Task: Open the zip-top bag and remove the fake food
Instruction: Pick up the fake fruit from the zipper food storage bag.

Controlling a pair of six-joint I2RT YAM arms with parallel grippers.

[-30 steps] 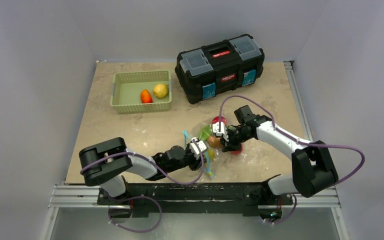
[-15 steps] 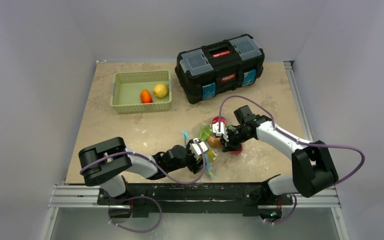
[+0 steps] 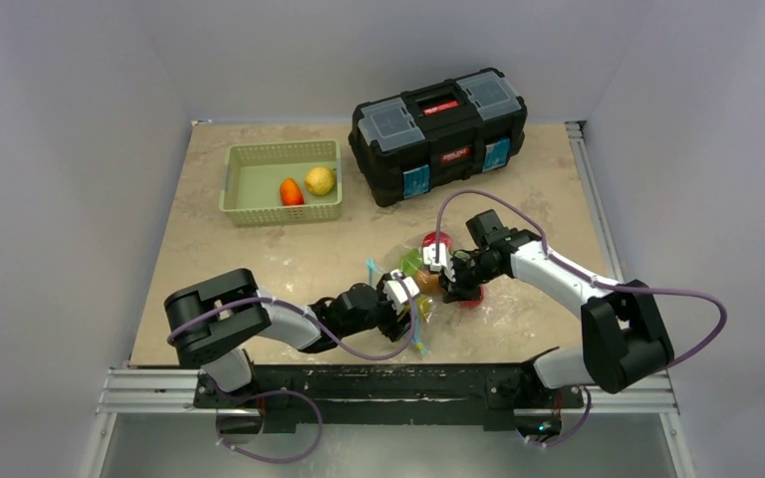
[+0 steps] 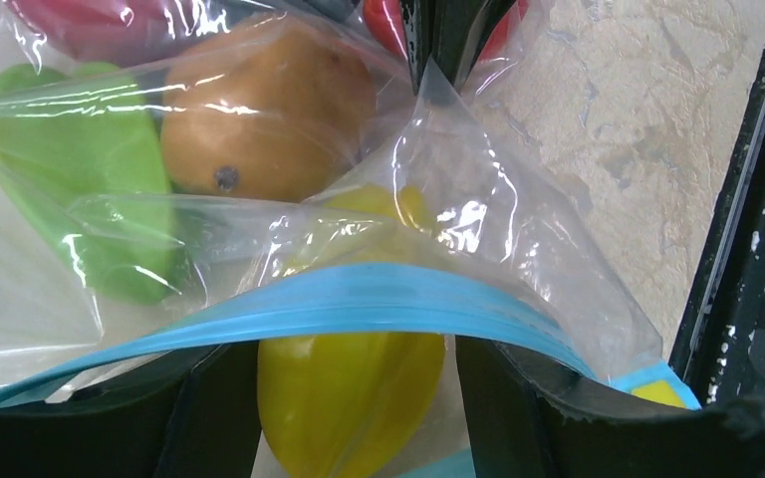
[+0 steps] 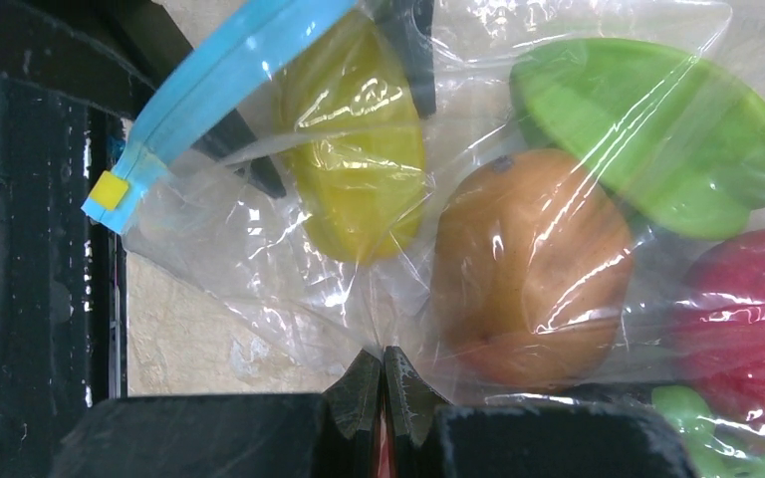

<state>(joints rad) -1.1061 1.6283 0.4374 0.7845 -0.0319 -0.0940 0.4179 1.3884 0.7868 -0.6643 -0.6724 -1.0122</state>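
Clear plastic forms the zip-top bag (image 4: pixel 478 199), which lies on the table (image 3: pixel 259 259) near its front edge, between the two arms. The left gripper (image 4: pixel 359 363) stands at the bag's mouth with its jaws wide apart on either side of a yellow piece of fake food (image 4: pixel 339 428); a grip on it cannot be confirmed. The blue zip strip (image 4: pixel 359 299) crosses over that piece. The right gripper (image 5: pixel 383 383) is fully closed, pinching a fold of the bag film. Inside the bag, an orange-brown piece (image 4: pixel 259 110), a green piece (image 4: pixel 90 169) and a red piece (image 5: pixel 747 299) lie further in. At the far side, a green basket (image 3: pixel 284 212) holds an orange fruit (image 3: pixel 291 191) and a yellow fruit (image 3: pixel 320 180). A black toolbox (image 3: pixel 440 129) stands to its right.
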